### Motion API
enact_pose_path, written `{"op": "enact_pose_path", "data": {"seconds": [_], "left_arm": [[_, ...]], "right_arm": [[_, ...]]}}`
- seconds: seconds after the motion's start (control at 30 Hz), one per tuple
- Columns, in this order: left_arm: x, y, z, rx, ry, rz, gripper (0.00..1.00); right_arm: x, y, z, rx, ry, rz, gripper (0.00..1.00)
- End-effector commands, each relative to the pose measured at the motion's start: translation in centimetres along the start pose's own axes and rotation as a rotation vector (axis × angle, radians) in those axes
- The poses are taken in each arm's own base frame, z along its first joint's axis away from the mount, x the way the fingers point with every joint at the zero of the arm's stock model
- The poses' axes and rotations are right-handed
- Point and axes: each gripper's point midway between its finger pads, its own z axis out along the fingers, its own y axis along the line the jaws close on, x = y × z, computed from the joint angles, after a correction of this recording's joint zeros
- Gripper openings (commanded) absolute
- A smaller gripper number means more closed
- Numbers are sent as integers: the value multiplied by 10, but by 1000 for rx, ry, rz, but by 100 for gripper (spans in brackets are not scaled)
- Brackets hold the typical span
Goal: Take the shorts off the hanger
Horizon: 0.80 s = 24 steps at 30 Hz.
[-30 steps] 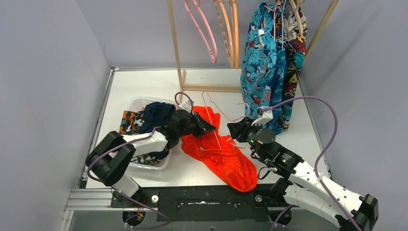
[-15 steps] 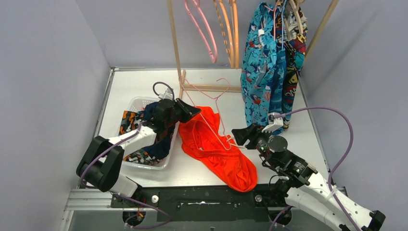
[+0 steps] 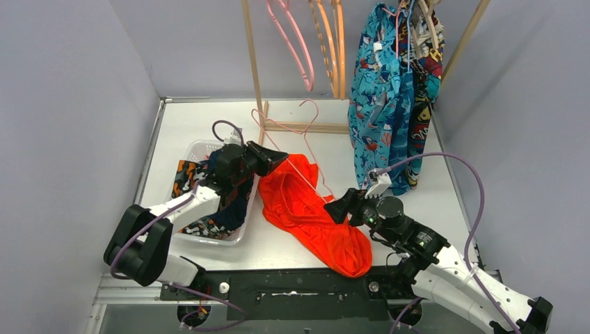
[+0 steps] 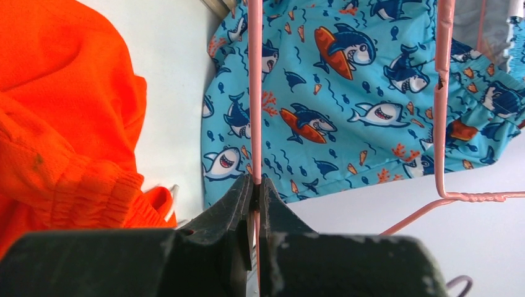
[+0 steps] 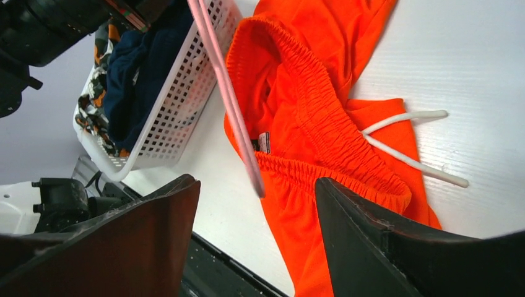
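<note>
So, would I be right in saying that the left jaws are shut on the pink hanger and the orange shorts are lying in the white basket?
Not quite. The orange shorts lie on the table beside the white basket, not in it, as the top external view shows. The rest holds: the left gripper has its jaws shut on the pink hanger.
</note>
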Motion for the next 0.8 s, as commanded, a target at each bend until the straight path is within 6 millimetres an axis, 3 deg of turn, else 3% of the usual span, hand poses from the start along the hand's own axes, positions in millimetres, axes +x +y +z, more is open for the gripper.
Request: {"op": "enact_pose_path", "data": {"seconds": [0.0, 0.07, 0.23, 0.27, 0.5, 0.67, 0.7, 0.77], "left_arm": [[4, -39, -17, 142, 12, -29, 0], [10, -39, -19, 144, 31, -34, 0], [17, -40, -23, 156, 38, -56, 0], [20, -32, -23, 145, 47, -68, 0], [27, -26, -23, 141, 70, -108, 0], [29, -20, -19, 118, 77, -82, 0], [31, -21, -17, 116, 98, -49, 4], [39, -25, -12, 112, 151, 0, 22]], "right_arm": [[2, 13, 5, -46, 36, -27, 69], [8, 15, 9, -64, 64, -53, 65], [-2, 32, 16, -145, 13, -32, 43], [-3, 34, 17, -150, 8, -29, 39], [-5, 46, 18, -200, 17, -11, 8], [-7, 49, 14, -206, 13, -2, 0], [-9, 44, 14, -172, 8, 8, 0], [-10, 26, 14, -58, 10, 44, 0]]}}
